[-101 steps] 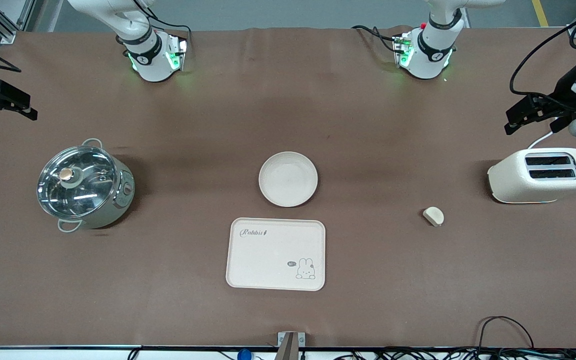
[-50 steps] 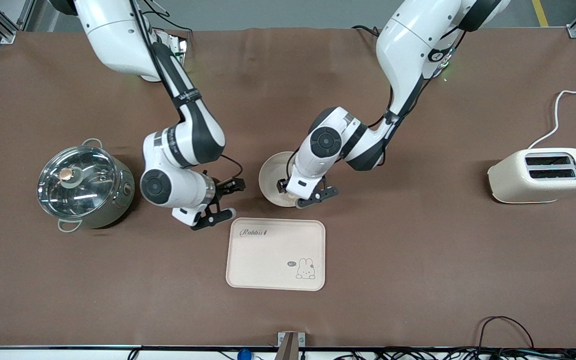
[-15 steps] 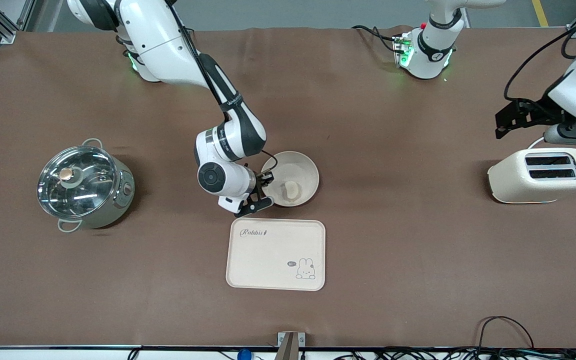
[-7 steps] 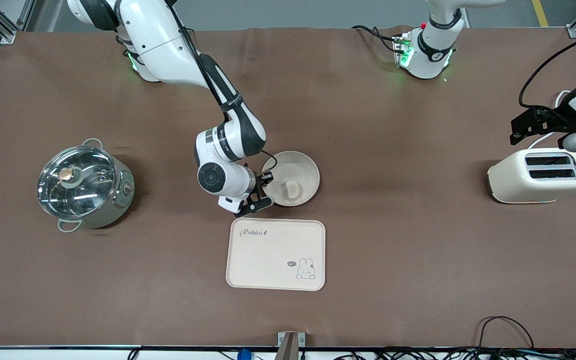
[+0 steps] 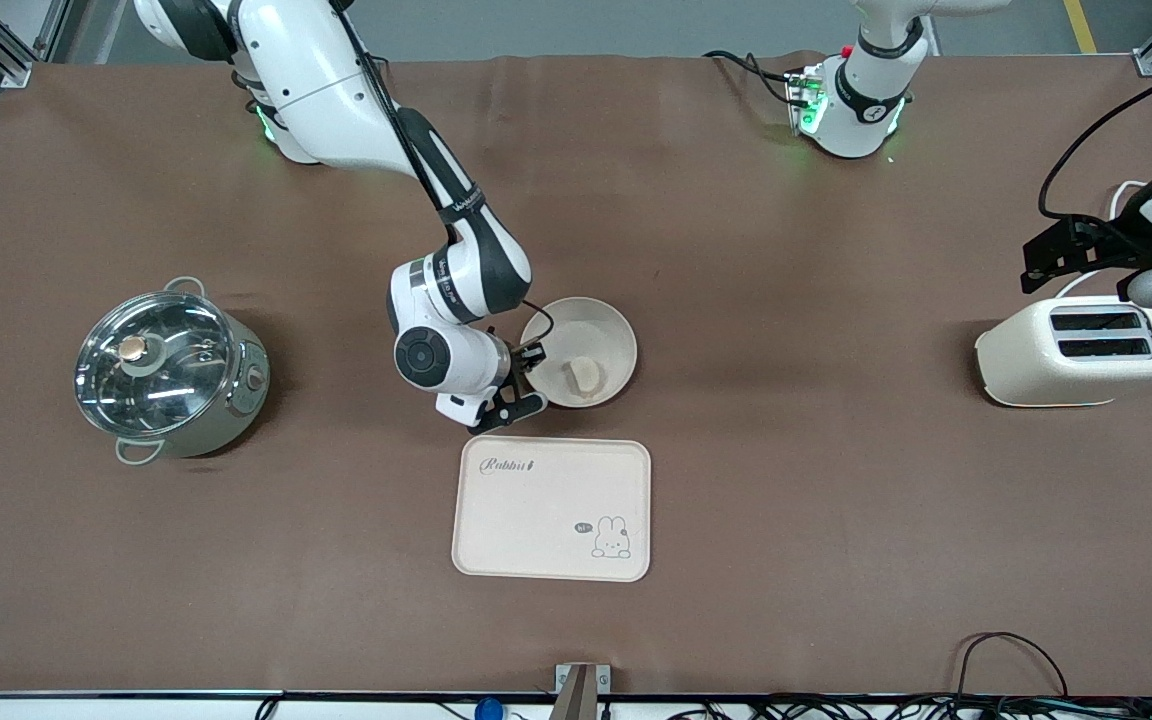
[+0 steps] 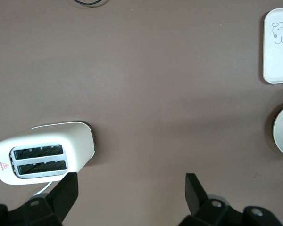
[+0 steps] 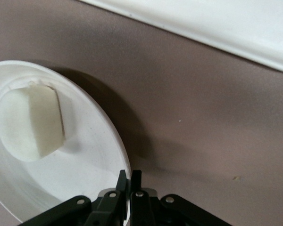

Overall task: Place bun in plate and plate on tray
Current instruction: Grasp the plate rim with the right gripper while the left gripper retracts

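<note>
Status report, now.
Right pincer shut on plate rim. Bun in plate, beside tray. Left pincer open over toaster, waiting.

Brown mat-covered table (image 5: 836, 560); grey floor (image 5: 586, 25) along its robot-side edge.

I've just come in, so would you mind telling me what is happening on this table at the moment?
The right tool is pinching the rim of the round cream-white plate, which already holds the small pale cream bun. The plate looks tipped up off the brown table, and is not yet on the cream rectangular "Rabbit" tray nearer the camera. The left tool waits, open, above the table beside the white toaster.
</note>
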Robot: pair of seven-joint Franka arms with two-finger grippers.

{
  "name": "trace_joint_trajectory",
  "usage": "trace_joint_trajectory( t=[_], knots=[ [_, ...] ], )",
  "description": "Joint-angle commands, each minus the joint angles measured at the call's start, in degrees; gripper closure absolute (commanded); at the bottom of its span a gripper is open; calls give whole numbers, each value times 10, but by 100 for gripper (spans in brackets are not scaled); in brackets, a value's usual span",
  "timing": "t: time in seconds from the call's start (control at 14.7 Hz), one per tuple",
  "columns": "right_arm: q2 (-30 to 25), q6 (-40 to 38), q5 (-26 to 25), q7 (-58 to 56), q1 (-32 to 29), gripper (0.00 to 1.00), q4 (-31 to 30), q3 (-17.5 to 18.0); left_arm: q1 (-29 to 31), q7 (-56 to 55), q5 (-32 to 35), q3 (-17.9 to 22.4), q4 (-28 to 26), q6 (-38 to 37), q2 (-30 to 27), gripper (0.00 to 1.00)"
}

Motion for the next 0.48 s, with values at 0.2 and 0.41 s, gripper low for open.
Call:
trace_joint_trajectory(
  t=[0.2, 0.41],
  knots=[
    [-36, -55, 20, -7, -40, 100, 13, 2, 5, 3, -11, 2, 14, -1, 13, 0],
    [-36, -79, 75, -2, -72, 100, 50, 1, 6, 5, -10, 2, 14, 0, 14, 0]
  ],
)
